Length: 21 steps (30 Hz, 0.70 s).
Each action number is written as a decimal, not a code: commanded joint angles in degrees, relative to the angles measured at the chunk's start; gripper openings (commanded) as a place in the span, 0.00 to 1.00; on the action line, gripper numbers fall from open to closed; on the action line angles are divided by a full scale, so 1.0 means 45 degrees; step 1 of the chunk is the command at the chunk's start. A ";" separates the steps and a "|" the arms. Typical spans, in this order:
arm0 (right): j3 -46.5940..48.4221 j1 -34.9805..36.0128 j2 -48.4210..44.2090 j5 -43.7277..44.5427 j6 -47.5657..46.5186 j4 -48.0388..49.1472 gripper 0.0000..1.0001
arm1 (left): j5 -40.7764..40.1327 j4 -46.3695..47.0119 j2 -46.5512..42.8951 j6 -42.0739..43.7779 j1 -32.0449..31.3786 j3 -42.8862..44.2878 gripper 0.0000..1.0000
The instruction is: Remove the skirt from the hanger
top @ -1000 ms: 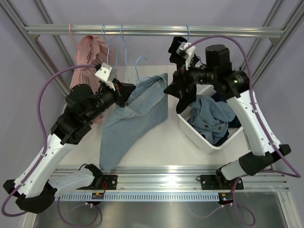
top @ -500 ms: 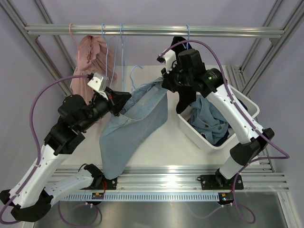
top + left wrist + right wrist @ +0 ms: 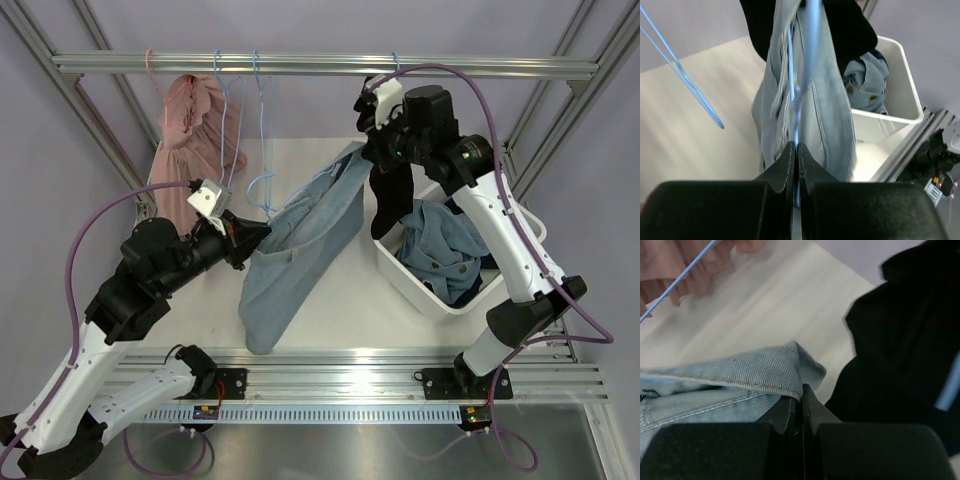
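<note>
Snapping shut from wide open, my right gripper (image 3: 801, 391) now pinches the skirt (image 3: 300, 240) edge while the left gripper (image 3: 795, 150) clamps the hanger (image 3: 811, 40), skirt strung between them above the desk (image 3: 340, 310); I'd pull apart smoothly, both grips kept firm.

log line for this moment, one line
left gripper: shut on hanger | right gripper: shut on skirt | skirt: stretched between both, still on hanger

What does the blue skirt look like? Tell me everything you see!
The skirt is light-blue denim with stitched seams. It hangs stretched on a slant between the two arms, its lower end drooping toward the table's near edge. The right fingers pinch its top edge. The left fingers are shut on the thin blue hanger wire at its other top corner.
</note>
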 commanded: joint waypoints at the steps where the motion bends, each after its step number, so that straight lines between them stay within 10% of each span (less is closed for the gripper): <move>1: 0.0927 -0.1255 0.0077 0.1662 0.0082 0.1193 0.00 | 0.0883 -0.0780 -0.0762 0.0347 -0.0014 -0.0060 0.00; 9: 0.0595 -0.1665 0.0195 0.1351 0.0179 0.1329 0.00 | 0.1958 -0.0917 -0.0744 0.0464 -0.0033 0.0094 0.00; 13: -0.0028 -0.1725 -0.0038 -0.1838 -0.0444 0.1018 0.00 | 0.1434 -0.0158 -0.0880 -0.0003 -0.0014 0.0018 0.00; 21: -0.3386 -0.0340 -0.0859 -0.5603 -0.1306 0.1150 0.02 | -0.1452 0.7904 -0.0608 -0.3128 -0.0033 -0.2989 0.00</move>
